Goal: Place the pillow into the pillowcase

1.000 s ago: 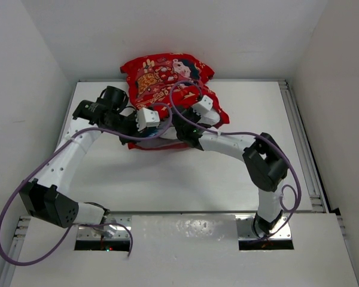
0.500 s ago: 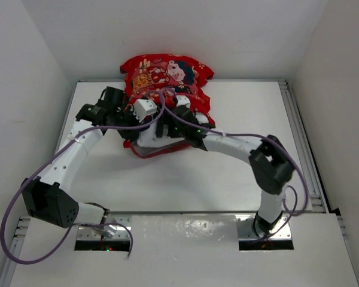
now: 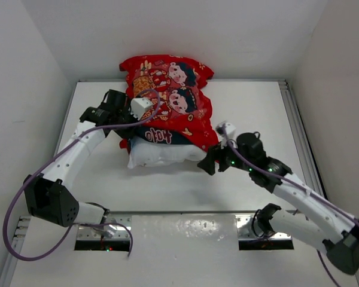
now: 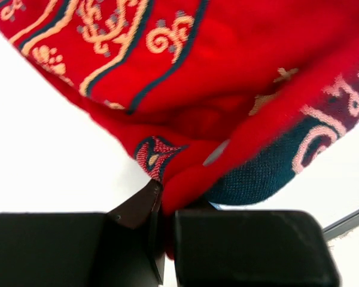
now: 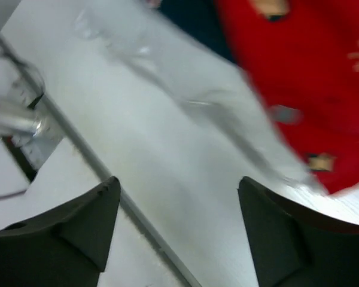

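The red pillowcase (image 3: 167, 95) lies at the back of the table, pulled over most of the white pillow (image 3: 164, 153), whose near end sticks out bare. My left gripper (image 3: 133, 116) sits at the case's left edge. In the left wrist view, the left gripper (image 4: 163, 206) is shut on a fold of the red pillowcase (image 4: 227, 72). My right gripper (image 3: 206, 162) hovers off the pillow's near right corner. The right wrist view shows the right gripper (image 5: 179, 186) open and holding nothing, with the pillowcase (image 5: 311, 89) ahead to the right.
White walls close in the table on three sides. A metal rail (image 3: 299, 137) runs along the table's right edge. Another rail (image 5: 84, 149) shows in the right wrist view. The arm bases and a white plate (image 3: 185, 230) sit at the near edge.
My right gripper has let go of the pillowcase, opened, and drawn back toward the near right. The case has settled flatter over the pillow. The left gripper keeps its hold.
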Motion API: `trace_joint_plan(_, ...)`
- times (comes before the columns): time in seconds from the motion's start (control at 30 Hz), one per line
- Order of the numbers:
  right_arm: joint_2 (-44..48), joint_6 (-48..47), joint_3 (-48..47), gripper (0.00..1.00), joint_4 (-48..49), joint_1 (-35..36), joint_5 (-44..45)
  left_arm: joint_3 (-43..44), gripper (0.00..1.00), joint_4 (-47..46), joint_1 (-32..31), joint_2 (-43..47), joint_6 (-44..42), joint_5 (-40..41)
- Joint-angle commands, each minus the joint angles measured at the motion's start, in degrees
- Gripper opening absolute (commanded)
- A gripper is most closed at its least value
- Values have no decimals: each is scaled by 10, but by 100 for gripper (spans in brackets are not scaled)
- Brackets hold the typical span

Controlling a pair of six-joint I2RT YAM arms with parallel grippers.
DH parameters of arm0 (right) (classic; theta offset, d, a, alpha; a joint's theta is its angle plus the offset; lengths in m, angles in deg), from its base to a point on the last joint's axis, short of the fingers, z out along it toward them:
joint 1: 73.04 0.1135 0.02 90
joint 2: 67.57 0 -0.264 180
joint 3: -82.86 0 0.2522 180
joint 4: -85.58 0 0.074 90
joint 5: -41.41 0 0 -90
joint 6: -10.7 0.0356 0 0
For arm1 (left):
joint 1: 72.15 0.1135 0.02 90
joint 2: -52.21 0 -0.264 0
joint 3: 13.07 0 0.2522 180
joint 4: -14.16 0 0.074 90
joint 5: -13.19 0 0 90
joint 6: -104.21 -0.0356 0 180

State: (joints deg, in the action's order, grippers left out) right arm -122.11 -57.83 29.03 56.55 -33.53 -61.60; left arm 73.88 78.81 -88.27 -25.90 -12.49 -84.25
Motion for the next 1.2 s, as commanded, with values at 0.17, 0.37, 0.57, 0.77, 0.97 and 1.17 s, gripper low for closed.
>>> trace_joint_plan(0.17,61,202,91,80,237,-201,-123,12,0,4,2,24,-8,52)
trace_joint_plan(0.37,-56,331,115,88,222,-304,-99,-20,0,8,1,50,-13,58)
trace_joint_plan(0.57,-176,366,152,93,323,-305,-106,-27,0,15,2,59,-13,51)
trace_joint_plan(0.77,-264,410,211,92,487,-273,-151,-29,0,11,2,57,-12,42)
trace_joint_plan(0.97,-312,477,256,24,661,-269,-155,-23,0,21,2,61,-14,44)
trace_joint_plan(1.17,-247,432,237,0,552,-295,-124,-18,0,16,3,74,-13,71)
